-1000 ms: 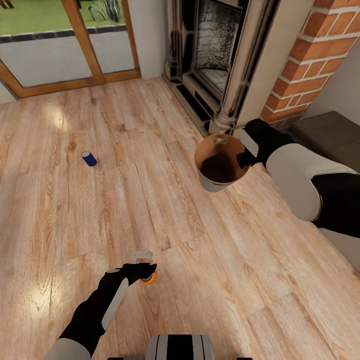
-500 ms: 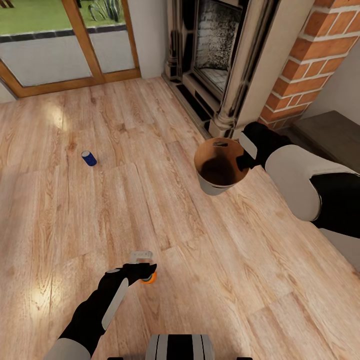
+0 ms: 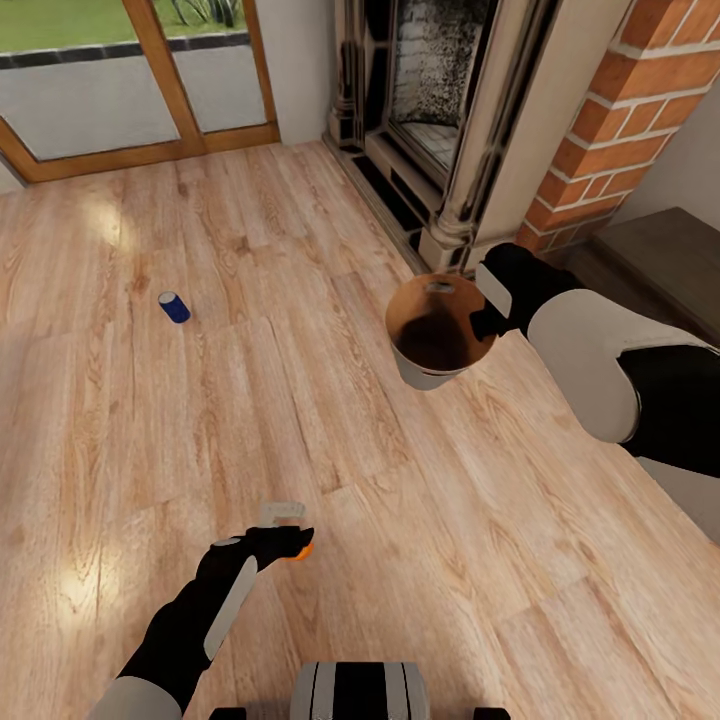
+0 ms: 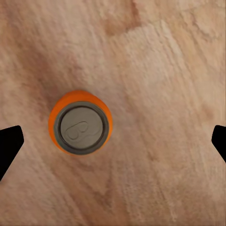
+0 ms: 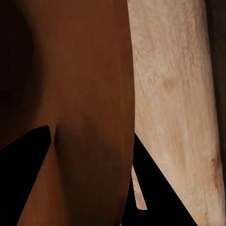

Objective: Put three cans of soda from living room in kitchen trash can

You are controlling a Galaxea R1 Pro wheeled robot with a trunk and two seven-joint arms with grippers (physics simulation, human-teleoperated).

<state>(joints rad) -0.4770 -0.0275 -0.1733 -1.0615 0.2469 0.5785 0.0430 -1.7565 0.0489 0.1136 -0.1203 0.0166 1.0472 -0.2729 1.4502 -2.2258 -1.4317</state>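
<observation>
Two cans show on the plank floor [image 3: 400,560]: the blue can [image 3: 174,307] lies well off toward the glass doors [image 3: 130,90], and the orange can [image 4: 80,122] stands upright under the left gripper [image 3: 290,535], whose fingers [image 4: 9,146] are spread wide on either side of it, touching nothing. On the other side, the right gripper [image 3: 487,318] is clamped on the rim of the bin [image 3: 425,372], one finger against the copper inner wall and one outside, holding it above the floor in front of the fireplace [image 3: 440,110].
</observation>
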